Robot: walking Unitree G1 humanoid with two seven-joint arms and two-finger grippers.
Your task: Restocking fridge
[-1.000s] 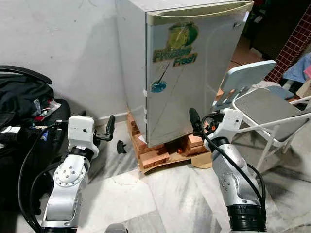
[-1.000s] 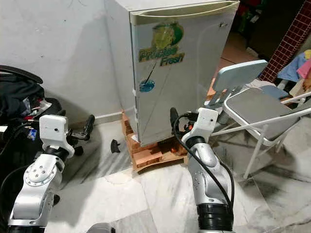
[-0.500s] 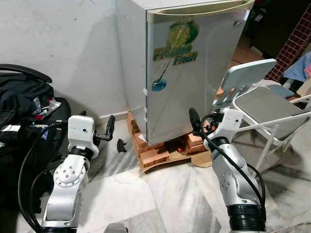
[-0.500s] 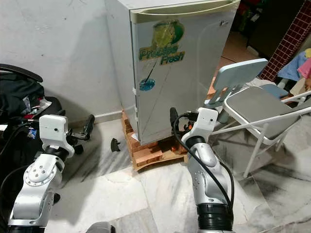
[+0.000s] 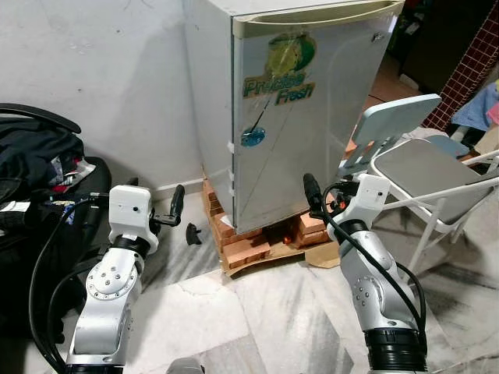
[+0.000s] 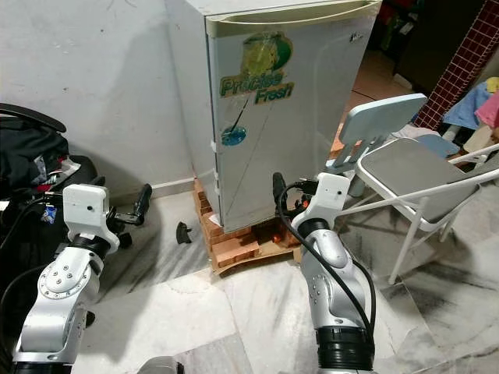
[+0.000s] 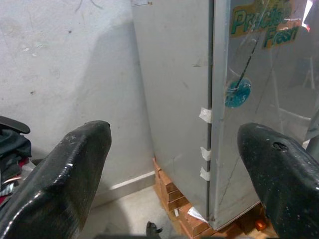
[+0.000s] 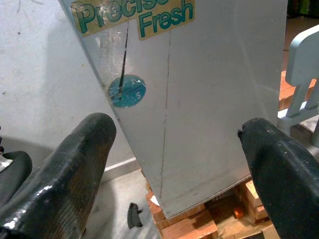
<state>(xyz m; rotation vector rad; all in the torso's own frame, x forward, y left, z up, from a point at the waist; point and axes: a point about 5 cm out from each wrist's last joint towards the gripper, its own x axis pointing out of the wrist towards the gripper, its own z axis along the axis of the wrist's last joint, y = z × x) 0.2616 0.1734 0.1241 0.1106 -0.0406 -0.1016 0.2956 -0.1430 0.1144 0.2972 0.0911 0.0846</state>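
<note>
A small grey fridge (image 5: 288, 117) with a "Precise Fresh" sticker stands against the white wall, its door shut. It rests on red bricks (image 5: 245, 251) and a wooden board. My left gripper (image 5: 165, 209) is held up at the fridge's left front, open and empty; in the left wrist view its fingers (image 7: 65, 174) frame the fridge's hinge-side corner. My right gripper (image 5: 326, 195) hovers open and empty before the door's lower right, short of touching it. Its fingers (image 8: 65, 164) frame the lower part of the door in the right wrist view.
A grey folding chair (image 5: 425, 167) stands close at the right of the fridge, near my right arm. A black bag (image 5: 39, 167) with cables lies at the left. A small black object (image 5: 193, 234) lies on the marble floor by the bricks.
The picture has shifted slightly, so the camera moved a little. Neither arm has moved relative to me, and the fridge door stays shut.
</note>
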